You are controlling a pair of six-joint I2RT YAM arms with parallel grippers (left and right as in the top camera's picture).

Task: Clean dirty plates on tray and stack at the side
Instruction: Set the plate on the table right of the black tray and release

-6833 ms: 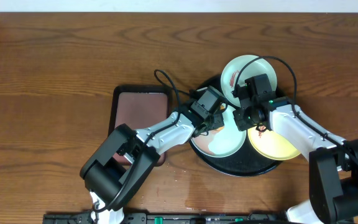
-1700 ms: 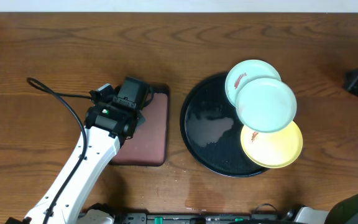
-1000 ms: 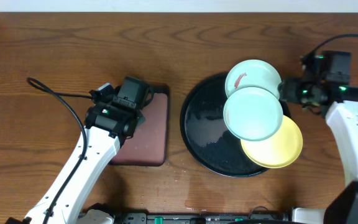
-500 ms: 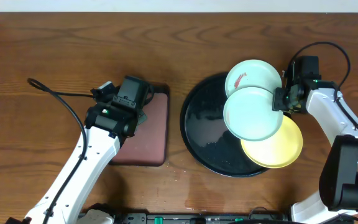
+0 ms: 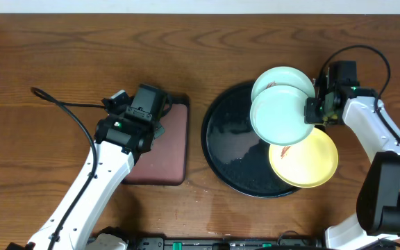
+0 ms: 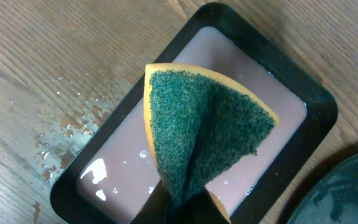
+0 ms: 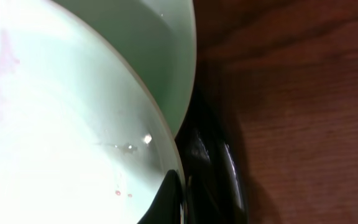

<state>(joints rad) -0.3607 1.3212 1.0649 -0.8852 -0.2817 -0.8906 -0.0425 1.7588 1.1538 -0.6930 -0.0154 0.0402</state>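
Three plates crowd the right half of the round black tray (image 5: 236, 149). A pale mint plate (image 5: 278, 115) lies on top, over another mint plate (image 5: 282, 78) behind it and a yellow plate (image 5: 304, 160) in front. My right gripper (image 5: 312, 111) is shut on the top plate's right rim. The right wrist view shows this plate (image 7: 55, 124) with faint pink specks, one dark finger (image 7: 166, 199) across its edge, and the lower mint plate (image 7: 169, 50) beneath. My left gripper (image 5: 155, 129) hangs over the maroon tray, shut on a folded green sponge (image 6: 204, 134).
The rectangular black-rimmed maroon tray (image 6: 114, 171) sits left of the round tray, with water droplets on the wood (image 6: 58, 134) beside it. Bare dark wood tabletop (image 5: 367, 69) lies right of the plates and along the back.
My right gripper has swung in from the right and shut on the top mint plate's rim. That plate has shifted slightly toward the back. The left arm has moved up and back from the round tray to over the maroon tray.
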